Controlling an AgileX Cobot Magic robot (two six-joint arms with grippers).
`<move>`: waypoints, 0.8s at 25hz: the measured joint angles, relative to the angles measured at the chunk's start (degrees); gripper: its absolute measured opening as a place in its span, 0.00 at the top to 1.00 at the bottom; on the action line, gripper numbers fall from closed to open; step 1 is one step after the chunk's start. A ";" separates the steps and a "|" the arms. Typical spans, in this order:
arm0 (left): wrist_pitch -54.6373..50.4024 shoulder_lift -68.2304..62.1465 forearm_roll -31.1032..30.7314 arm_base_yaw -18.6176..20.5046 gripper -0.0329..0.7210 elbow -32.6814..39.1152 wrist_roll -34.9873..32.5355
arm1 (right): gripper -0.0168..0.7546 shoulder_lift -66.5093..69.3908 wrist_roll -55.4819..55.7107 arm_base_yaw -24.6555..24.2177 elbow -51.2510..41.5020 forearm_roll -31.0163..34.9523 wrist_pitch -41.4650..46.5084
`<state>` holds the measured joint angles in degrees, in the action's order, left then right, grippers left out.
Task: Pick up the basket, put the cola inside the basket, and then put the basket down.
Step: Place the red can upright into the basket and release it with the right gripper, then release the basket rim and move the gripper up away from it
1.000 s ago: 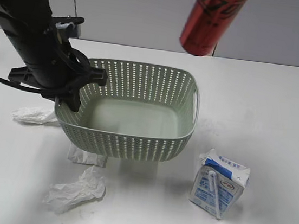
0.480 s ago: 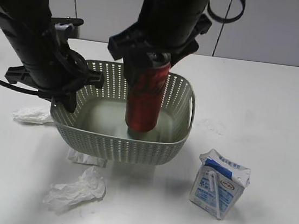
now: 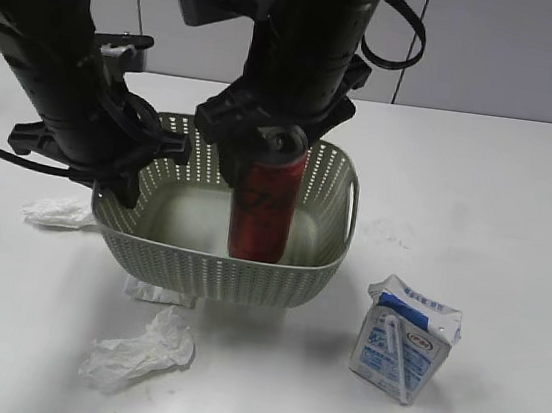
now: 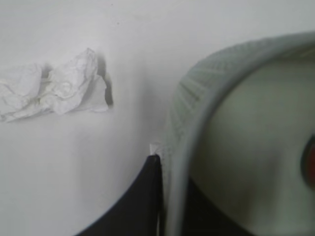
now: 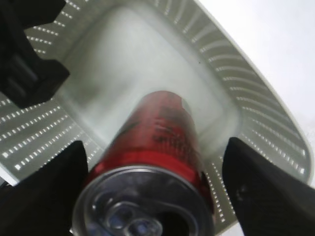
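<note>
The pale green basket is in the middle of the white table, its left side raised slightly. My left gripper is shut on the basket's left rim, seen close in the left wrist view with the wall between the fingers. The red cola can stands upright inside the basket. My right gripper sits around the can's top. In the right wrist view its fingers are spread, with a gap beside the can, above the basket floor.
A blue-and-white drink carton with a straw stands at the front right. Crumpled white tissues lie left of the basket, in front of it and partly under its front edge.
My right arm brought the can down from high above into the basket. Its fingers now stand apart from the can, whose silver top shows. The left gripper kept its hold.
</note>
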<state>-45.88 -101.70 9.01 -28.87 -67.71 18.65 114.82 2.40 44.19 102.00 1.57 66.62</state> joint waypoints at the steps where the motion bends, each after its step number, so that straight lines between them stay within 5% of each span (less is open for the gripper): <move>1: -0.02 0.00 0.00 0.00 0.95 0.00 -0.07 | 0.14 0.00 -0.06 0.00 0.42 0.16 0.05; 11: -0.12 0.00 0.51 0.00 0.95 0.00 -0.14 | 0.14 -3.64 -0.22 -3.36 10.16 -0.87 0.29; 20: -1.41 0.00 0.77 0.00 0.95 0.00 -0.14 | 0.17 -3.82 -0.22 -19.85 12.67 -2.39 1.45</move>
<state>-47.30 -101.70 9.78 -28.87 -67.71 18.51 111.00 2.17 24.34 114.67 -0.83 68.07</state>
